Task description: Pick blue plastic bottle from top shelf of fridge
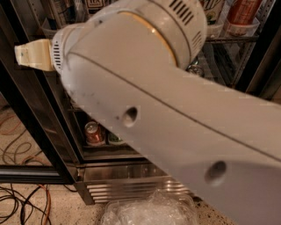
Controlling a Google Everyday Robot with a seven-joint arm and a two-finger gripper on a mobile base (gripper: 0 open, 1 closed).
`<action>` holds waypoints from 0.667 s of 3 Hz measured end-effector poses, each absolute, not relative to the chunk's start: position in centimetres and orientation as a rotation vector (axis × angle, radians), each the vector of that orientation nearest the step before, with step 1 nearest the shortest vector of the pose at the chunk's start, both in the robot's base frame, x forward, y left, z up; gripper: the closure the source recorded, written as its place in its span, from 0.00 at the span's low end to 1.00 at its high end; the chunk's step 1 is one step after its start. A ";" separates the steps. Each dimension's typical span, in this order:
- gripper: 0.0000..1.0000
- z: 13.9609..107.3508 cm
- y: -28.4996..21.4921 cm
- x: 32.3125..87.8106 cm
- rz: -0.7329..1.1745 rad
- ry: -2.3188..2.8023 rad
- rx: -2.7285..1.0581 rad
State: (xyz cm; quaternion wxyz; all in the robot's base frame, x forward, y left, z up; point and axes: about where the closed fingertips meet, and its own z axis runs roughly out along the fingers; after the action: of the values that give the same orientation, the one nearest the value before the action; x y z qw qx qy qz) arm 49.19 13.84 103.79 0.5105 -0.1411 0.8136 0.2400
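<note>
Far left, upper: the gripper [31,55] shows as a beige block projecting leftward from the vented white wrist housing, level with the fridge's [115,175] black door frame. Whether it is set wide or narrow cannot be told, and nothing is seen in it.

Left, floor level: black and orange cables [21,200] lie loose on the speckled floor, beside a black bar running along the ground to the fridge base.

Left of centre, low rack: a silver-topped red can [94,133] stands upright at the front, with a green can [115,139] just beside it, partly behind the arm. Below them are the stainless steel base and its slatted grille. A crumpled clear plastic pack [149,212] sits on the floor against the grille.

Centre to right: the white arm [184,132] runs diagonally from the wrist down to the lower right corner and covers most of the fridge interior.

Upper right: the top shelf [232,39], a grey wire rack, shows above the arm. A green-and-white container [212,9] and a red one [242,9] stand upright in clear front cups. The blue plastic bottle cannot be picked out, since the arm hides most of this shelf.

Clearance: the arm lies close across the shelf fronts; open room shows only at the floor, lower left.
</note>
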 end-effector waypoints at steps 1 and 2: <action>0.00 103.1 15.2 49.4 0.540 1.984 -0.310; 0.00 100.8 18.5 53.2 0.546 1.993 -0.221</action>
State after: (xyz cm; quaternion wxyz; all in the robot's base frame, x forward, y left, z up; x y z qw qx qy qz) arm 53.16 18.49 100.77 0.5068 -0.0917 0.8267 0.2264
